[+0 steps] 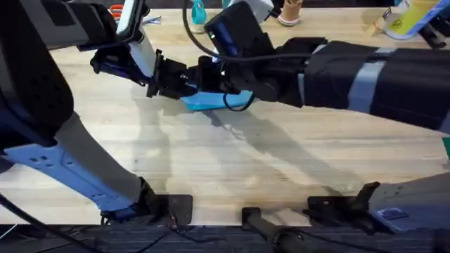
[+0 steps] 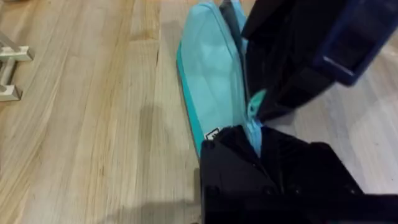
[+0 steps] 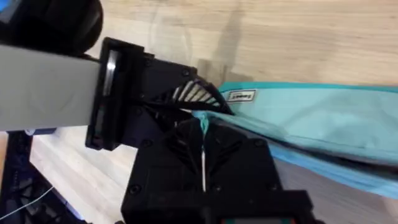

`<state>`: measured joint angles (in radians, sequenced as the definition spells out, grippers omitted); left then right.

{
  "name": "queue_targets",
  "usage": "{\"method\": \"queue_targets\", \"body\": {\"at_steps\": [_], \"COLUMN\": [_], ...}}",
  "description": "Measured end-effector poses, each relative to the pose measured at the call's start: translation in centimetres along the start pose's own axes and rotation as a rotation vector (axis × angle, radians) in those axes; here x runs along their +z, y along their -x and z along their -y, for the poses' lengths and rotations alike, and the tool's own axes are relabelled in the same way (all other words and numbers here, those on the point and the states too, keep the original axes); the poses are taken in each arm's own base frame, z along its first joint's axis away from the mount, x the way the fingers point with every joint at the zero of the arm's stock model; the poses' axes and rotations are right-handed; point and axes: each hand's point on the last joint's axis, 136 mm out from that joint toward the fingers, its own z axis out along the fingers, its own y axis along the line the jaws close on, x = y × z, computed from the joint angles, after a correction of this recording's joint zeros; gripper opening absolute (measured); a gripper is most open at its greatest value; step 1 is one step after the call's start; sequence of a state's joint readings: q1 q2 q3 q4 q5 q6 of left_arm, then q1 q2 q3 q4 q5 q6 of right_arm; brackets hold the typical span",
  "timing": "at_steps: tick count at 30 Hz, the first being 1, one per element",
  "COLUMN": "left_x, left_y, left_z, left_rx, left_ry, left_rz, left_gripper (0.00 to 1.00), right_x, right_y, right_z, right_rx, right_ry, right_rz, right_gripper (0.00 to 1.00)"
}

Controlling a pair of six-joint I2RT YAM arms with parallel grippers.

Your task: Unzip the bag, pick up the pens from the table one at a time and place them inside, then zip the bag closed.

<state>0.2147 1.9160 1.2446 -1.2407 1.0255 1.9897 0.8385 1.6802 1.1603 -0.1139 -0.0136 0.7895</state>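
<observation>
Both pincers, left (image 1: 184, 83) and right (image 1: 199, 74), meet pinching the bag's (image 1: 211, 100) end on the tabletop (image 1: 232, 161).

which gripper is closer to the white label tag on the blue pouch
Left, though narrowly. The left gripper meets the bag at the end right beside the white label. The right gripper is pinched on the same end just above it, slightly farther from the label.

A soft, matt light blue cloth bag (image 2: 211, 81) lies on a pale wooden table (image 1: 211, 161) with visible grain and a smooth finish. Both grippers look like matt black plastic.
</observation>
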Motion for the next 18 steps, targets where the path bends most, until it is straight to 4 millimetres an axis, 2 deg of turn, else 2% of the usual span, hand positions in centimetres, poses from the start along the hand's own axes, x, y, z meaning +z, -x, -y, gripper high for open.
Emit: {"method": "queue_targets", "body": {"at_steps": [6,18], "left_x": [0.0,0.0], "left_y": [0.2,0.1], "left_z": [-0.1,-0.2], "left_rx": [0.001,0.007], "left_ry": [0.004,0.007], "left_rz": [0.010,0.007], "left_gripper": [0.042,0.042], "right_x": [-0.7,-2.4], "right_y": [0.9,2.6], "right_z": [1.0,5.3], "right_rx": [0.026,0.066], "right_ry": [-0.010,-0.097], "right_rz": [-0.003,-0.017], "right_gripper": [0.030,0.030]}}
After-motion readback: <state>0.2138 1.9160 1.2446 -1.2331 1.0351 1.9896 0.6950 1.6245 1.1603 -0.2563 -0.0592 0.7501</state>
